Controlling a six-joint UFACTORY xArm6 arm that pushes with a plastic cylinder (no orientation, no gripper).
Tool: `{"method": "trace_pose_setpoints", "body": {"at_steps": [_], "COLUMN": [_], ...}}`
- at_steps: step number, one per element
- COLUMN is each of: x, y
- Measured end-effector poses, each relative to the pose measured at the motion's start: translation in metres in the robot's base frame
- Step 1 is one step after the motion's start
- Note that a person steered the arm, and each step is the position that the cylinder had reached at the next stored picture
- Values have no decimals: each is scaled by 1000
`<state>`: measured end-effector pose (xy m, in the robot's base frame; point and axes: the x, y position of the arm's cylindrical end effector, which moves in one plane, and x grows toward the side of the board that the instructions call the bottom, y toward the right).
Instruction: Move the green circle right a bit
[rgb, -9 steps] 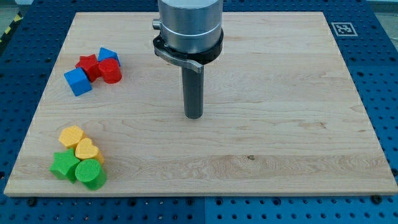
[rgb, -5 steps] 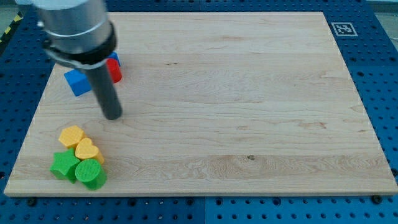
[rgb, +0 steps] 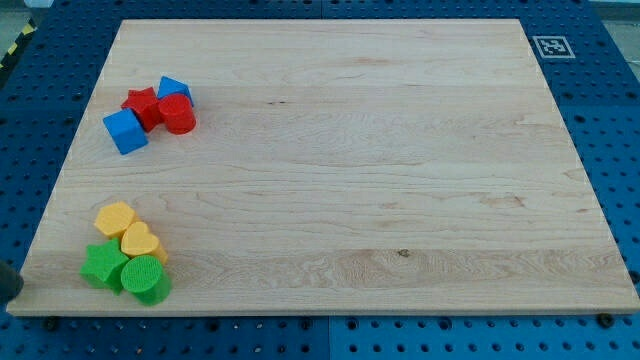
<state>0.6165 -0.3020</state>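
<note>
The green circle (rgb: 147, 279) lies near the board's bottom left corner. It touches a green star (rgb: 103, 266) on its left and a yellow heart (rgb: 141, 241) above it. A dark shape at the view's left edge looks like my rod, with my tip (rgb: 10, 299) just off the board's left edge, well left of the green star. Most of the rod is out of view.
A yellow hexagon (rgb: 115, 217) sits above the heart. At the upper left are a red star (rgb: 141, 104), a red cylinder (rgb: 178, 114), a blue cube (rgb: 124, 131) and another blue block (rgb: 173, 90). The blue table carries a marker tag (rgb: 551, 46) just off the wooden board's top right.
The rod swept from the board's middle to the left, then down to the view's bottom left edge. No block has moved.
</note>
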Motion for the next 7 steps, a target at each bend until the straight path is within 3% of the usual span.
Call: {"method": "trace_pose_setpoints", "body": {"at_steps": [2,4,7], "x": [-1,-4,-29], "y": [22,158,185]}}
